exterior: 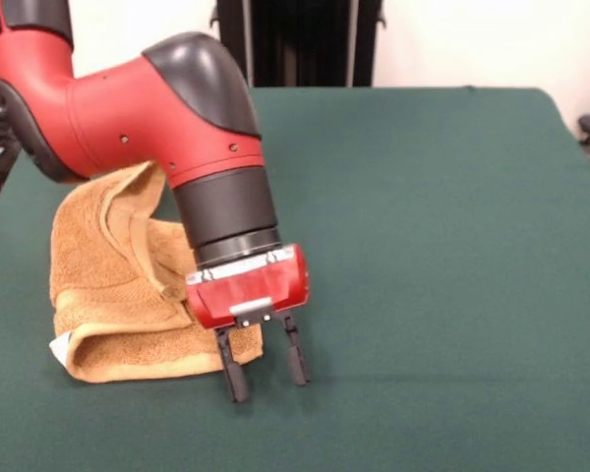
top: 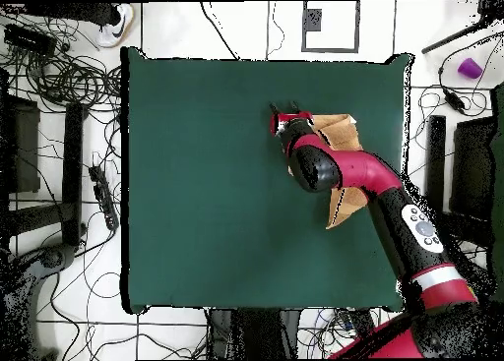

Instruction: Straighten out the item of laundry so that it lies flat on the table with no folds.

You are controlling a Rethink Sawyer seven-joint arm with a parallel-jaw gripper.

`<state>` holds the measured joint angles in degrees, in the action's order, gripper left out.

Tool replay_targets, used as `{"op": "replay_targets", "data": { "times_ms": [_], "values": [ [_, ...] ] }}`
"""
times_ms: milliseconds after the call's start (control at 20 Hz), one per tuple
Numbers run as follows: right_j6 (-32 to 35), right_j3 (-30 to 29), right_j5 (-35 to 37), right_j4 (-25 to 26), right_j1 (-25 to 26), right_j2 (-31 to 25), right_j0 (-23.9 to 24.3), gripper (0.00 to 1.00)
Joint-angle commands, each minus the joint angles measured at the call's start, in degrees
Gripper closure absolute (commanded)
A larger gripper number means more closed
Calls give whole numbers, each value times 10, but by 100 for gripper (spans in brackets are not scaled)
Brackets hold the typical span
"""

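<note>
The golden-orange towel (exterior: 118, 285) lies bunched and folded over itself on the left part of the green table (exterior: 442, 246). A small white tag (exterior: 59, 345) shows at its near left corner. In the overhead view the towel (top: 340, 133) is mostly hidden under the arm. My gripper (exterior: 266, 373) hangs just right of the towel's near right corner, its two black fingers (exterior: 297, 356) apart and empty, tips a little above the bare table. In the overhead view the gripper (top: 285, 117) sits at the towel's left edge.
The red and black arm (top: 374, 180) reaches over the towel from the table's right side in the overhead view. Cables and gear lie on the floor around the table (top: 197, 180).
</note>
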<state>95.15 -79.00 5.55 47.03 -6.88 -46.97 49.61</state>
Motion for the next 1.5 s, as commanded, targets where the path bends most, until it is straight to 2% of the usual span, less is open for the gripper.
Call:
{"op": "replay_targets", "data": {
  "times_ms": [50, 200, 400, 650, 850, 1000, 1100, 1250, 1400, 1500],
  "values": [
    [-60, 2, 50, 17, -16, -33, -7, 0],
    [-20, -55, 60, -3, -91, -14, -3, 0],
    [11, -121, 108, -51, -182, -16, 9, 0],
    [20, -169, 174, -126, -258, -33, 24, 0],
    [16, -183, 170, -142, -260, -29, 26, 0],
    [17, -191, 100, -103, -219, -6, 24, 0],
    [18, -192, 75, -73, -210, 26, 9, 0],
    [30, -192, 90, -57, -212, 72, -17, 0],
    [34, -180, 143, -65, -210, 109, -43, 0],
    [45, -171, 141, -66, -204, 128, -57, 0]
  ]
}}
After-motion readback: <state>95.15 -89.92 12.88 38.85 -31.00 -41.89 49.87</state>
